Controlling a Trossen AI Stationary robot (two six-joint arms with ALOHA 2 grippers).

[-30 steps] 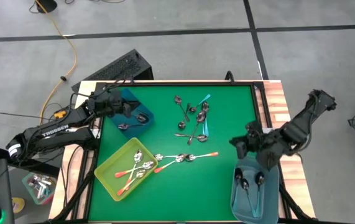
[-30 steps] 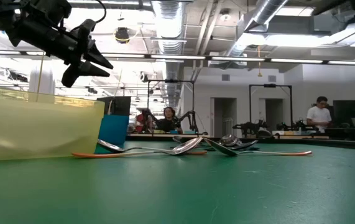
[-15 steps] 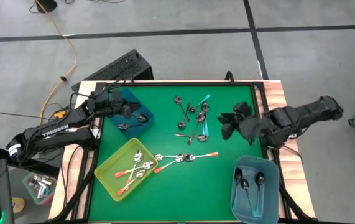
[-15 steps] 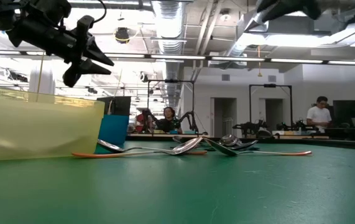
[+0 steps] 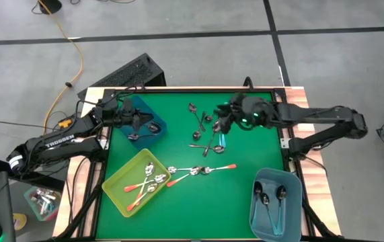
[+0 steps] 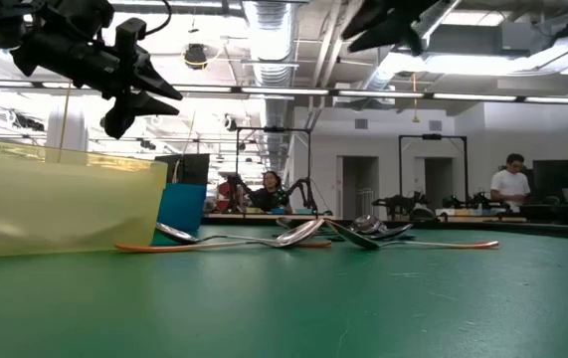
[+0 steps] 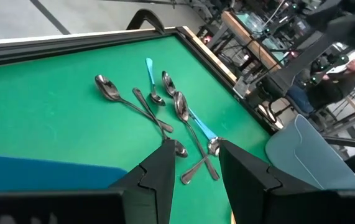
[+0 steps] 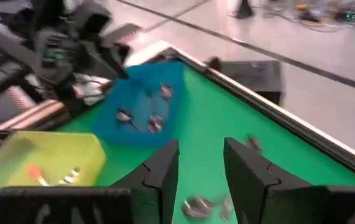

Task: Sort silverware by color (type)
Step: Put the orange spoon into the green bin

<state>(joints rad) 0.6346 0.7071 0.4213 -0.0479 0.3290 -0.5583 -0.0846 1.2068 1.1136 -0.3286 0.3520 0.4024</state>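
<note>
The left gripper (image 5: 140, 121) hangs over the dark blue bin (image 5: 152, 130) near the table's far left corner, its fingers (image 7: 160, 180) spread with a clear gap and nothing between them. That bin holds a few dark grey spoons (image 5: 154, 127). The right gripper (image 5: 222, 124) is stretched out over the far middle of the green table (image 5: 178, 202), above a loose cluster of spoons (image 5: 208, 128); its fingers (image 8: 163, 171) also stand apart and carry nothing. The cluster mixes dark grey spoons with teal-handled ones (image 5: 222, 138), lying criss-crossed and touching. Nearer the table's middle, a row of orange-handled spoons (image 5: 202, 171) lies end to end, just beside the yellow-green bin (image 5: 112, 187), which sits near the near left corner and already holds several orange-handled spoons (image 5: 140, 185). At the near right corner, the pale blue bin (image 5: 259, 215) holds what look like three teal-handled spoons (image 5: 272, 198), though their handles are hard to make out from above.
</note>
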